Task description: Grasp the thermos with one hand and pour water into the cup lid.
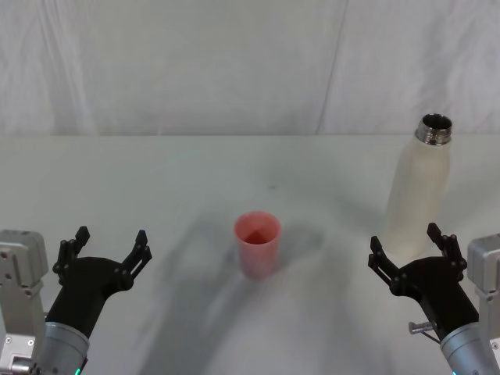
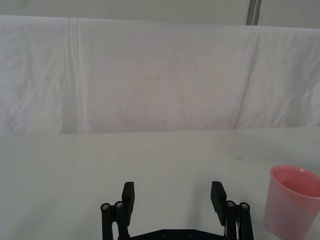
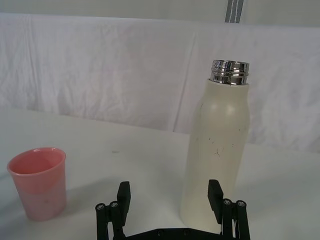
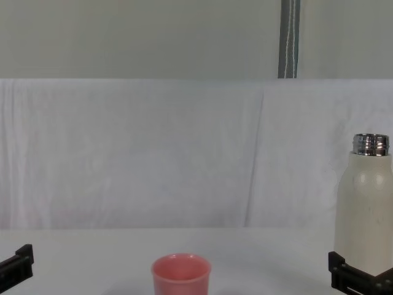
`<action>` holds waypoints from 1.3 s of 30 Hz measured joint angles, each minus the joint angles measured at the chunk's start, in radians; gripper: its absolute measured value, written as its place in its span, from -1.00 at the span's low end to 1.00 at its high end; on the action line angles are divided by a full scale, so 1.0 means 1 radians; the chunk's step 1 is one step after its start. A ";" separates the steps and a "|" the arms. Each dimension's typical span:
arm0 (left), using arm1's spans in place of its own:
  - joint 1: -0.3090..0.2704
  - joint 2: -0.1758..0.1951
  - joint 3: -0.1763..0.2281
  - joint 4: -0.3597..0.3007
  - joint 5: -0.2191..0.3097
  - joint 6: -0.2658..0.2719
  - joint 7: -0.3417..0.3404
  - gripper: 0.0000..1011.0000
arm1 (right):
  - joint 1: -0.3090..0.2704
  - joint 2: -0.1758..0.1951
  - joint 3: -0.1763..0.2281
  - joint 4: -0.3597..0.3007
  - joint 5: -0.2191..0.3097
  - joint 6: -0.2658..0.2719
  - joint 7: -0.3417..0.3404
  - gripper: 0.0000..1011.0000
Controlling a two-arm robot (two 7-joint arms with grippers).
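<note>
The tall cream-white thermos (image 1: 418, 183) with its steel neck stands upright just ahead of the right hand (image 1: 411, 248), whose fingers are spread wide, empty; left hand (image 1: 103, 251) likewise.

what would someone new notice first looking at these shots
The tall cream thermos stands upright and uncapped at the table's right, its shiny steel neck open. The small pink cup lid stands alone near the middle of the white table, to the thermos's left and apart from it. The right tool sits open just in front of the thermos, not yet gripping it, while the left tool waits open at the near left.
</note>
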 joint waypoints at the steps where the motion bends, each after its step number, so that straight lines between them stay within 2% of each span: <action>1: 0.000 0.000 0.000 0.000 0.000 0.000 0.000 0.98 | 0.000 0.000 0.000 0.000 0.000 0.000 0.000 0.98; 39: 0.000 0.000 0.000 0.000 0.000 0.000 0.000 0.98 | 0.000 0.000 0.000 0.000 0.000 0.000 0.000 0.98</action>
